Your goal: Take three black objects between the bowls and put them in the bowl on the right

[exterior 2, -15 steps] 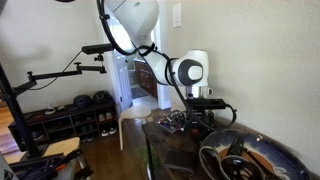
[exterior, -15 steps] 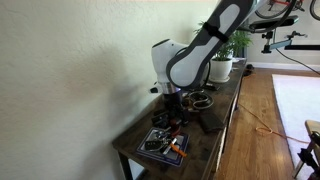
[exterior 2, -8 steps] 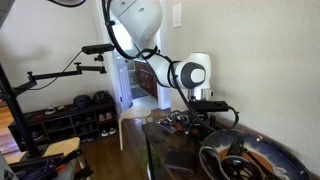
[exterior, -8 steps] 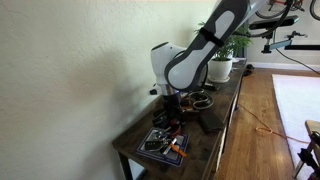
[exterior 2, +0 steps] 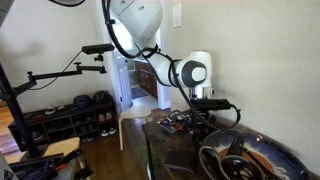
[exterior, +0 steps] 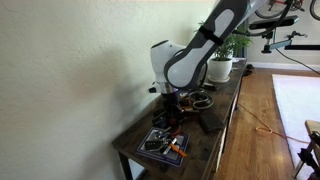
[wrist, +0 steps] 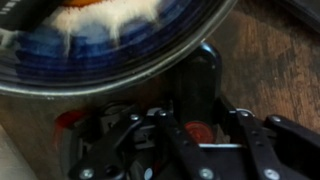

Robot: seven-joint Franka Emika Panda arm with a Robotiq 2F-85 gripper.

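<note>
The black objects cannot be picked out singly in either exterior view. In an exterior view only dark shapes [exterior: 196, 122] show on the strip of desk [exterior: 218, 128] between the bowls, and the jaws are down right there. In the wrist view the jaws are half open just below the wall of the round bowl [wrist: 120, 50]; a single black object is between them. That bowl is blue-grey outside and orange-brown inside; in both exterior views it stands on the dark wooden desk. On the other side of the jaws lies the tray [exterior: 150, 146], a squarish dark dish holding small things, one of them orange, near the desk's end. The white arm [exterior: 185, 60] bends down from above; potted plants [exterior: 225, 55] stand at the desk's opposite end; a pale wall runs alongside it.
</note>
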